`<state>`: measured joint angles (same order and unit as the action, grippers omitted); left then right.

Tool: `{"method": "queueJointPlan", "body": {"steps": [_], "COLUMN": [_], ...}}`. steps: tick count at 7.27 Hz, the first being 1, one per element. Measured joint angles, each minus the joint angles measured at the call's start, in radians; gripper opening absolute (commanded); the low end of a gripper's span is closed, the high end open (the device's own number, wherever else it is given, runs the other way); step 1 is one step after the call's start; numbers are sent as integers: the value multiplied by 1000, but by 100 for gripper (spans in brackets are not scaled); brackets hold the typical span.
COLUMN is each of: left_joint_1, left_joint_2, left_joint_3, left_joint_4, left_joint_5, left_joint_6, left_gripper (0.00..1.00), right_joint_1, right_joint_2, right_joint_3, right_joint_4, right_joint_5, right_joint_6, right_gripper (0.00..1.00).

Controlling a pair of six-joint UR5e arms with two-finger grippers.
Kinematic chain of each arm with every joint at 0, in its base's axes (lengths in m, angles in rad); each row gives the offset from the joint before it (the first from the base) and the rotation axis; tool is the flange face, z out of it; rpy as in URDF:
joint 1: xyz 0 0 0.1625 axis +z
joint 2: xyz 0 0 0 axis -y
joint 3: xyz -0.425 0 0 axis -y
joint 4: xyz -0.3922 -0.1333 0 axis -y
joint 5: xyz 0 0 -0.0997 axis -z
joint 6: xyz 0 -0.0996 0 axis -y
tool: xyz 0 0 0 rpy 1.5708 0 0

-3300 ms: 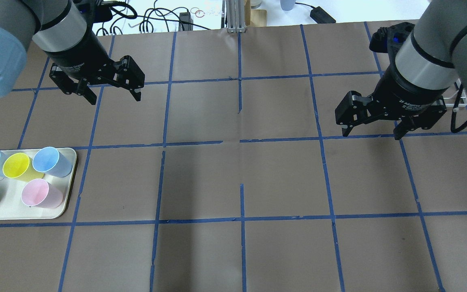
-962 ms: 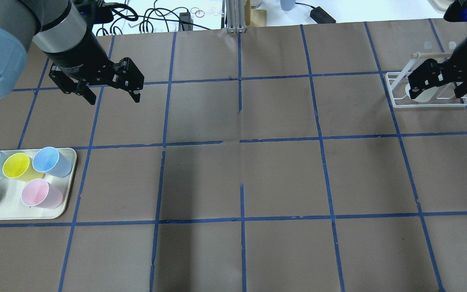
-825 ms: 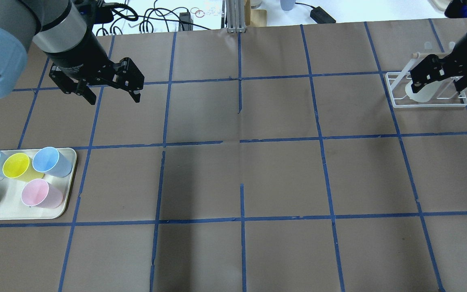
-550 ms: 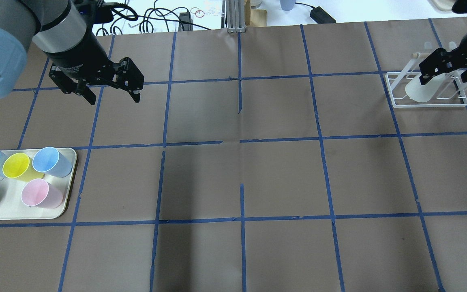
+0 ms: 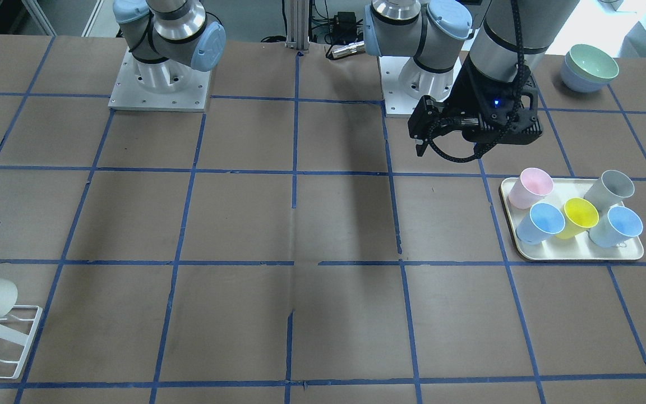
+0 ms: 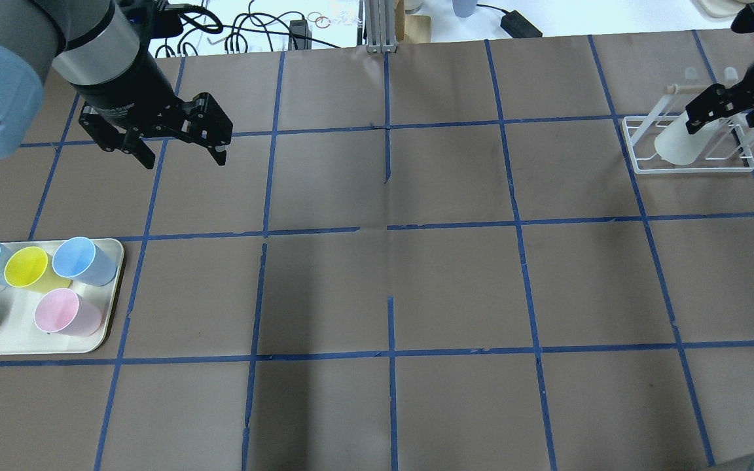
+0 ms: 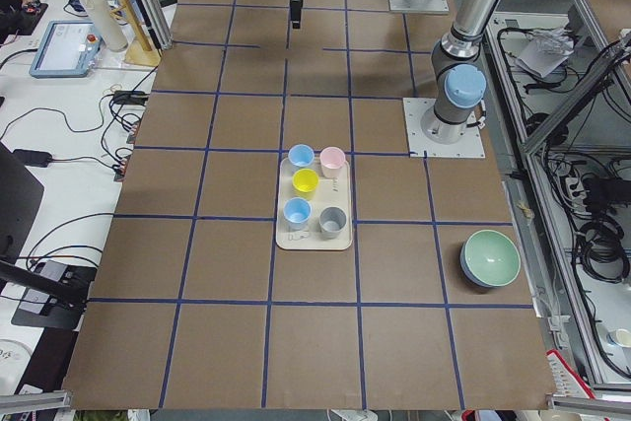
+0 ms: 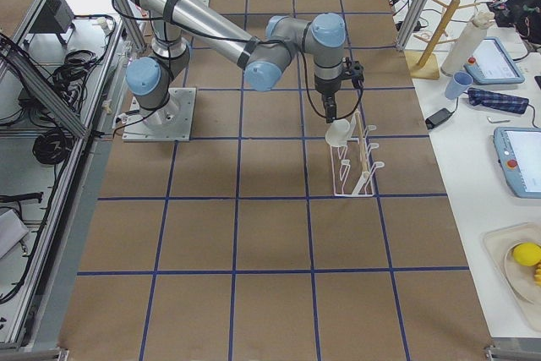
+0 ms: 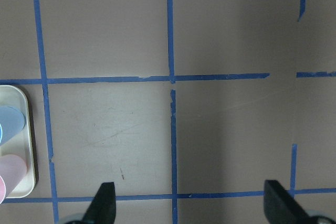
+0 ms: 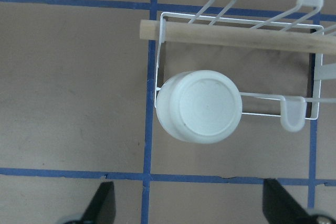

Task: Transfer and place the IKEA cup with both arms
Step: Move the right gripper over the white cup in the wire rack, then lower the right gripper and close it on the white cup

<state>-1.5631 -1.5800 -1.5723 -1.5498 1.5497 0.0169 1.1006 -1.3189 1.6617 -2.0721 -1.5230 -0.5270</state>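
My right gripper: jaws wide apart, holding nothing, over IKEA cup upside down on white wire rack. My left gripper: jaws wide apart, empty.

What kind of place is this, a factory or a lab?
Probably a robotics research lab: a right arm and left arm bolted to a tape-gridded table, and a control tablet alongside.
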Motion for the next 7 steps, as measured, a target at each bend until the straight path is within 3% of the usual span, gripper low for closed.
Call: {"method": "queueJointPlan", "body": {"steps": [7], "left_joint_1": [0], "left_joint_2": [0], "left_joint_3": [0], "left_joint_4": [-1], "left_joint_5": [0], "left_joint_6": [1], "left_gripper": [100], "right_joint_1": [-1], "right_joint_2": [101], "right_joint_3": [-6], "right_joint_4": [-134], "right_joint_5": [32], "right_joint_6": [-2], "right_gripper": [100]}}
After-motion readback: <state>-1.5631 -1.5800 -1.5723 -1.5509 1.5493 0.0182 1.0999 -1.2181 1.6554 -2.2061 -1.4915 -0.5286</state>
